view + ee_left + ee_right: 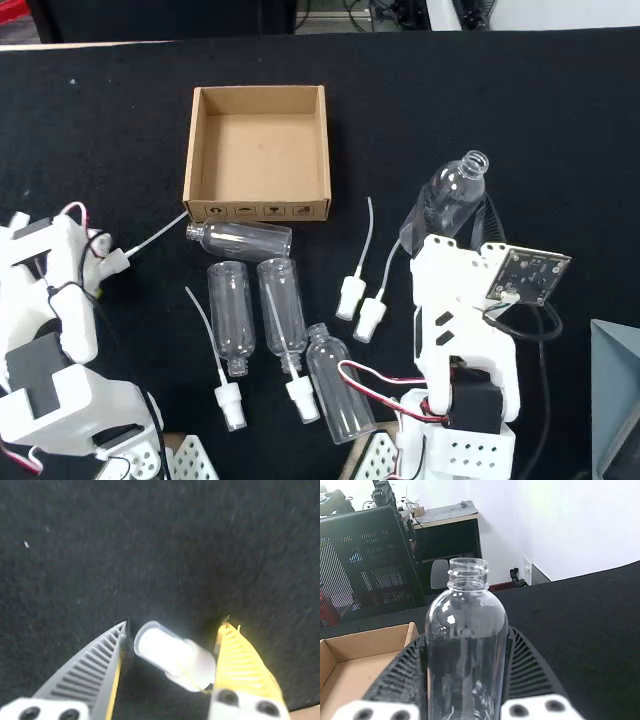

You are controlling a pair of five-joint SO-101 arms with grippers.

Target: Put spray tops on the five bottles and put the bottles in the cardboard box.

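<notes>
Four clear plastic bottles [230, 310] are lying on black bench [560, 120] below brown cardboard box [258, 208]. R end effector [465, 640] is clamping fifth bottle [452, 195] upright, centre-right; L end effector [174, 624] is open around white plastic spray top [172, 655], left edge.

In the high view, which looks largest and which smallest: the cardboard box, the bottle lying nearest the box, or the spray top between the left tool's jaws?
1. cardboard box, clearly the largest.
2. bottle lying nearest the box.
3. spray top, slim even with its tube.
</notes>
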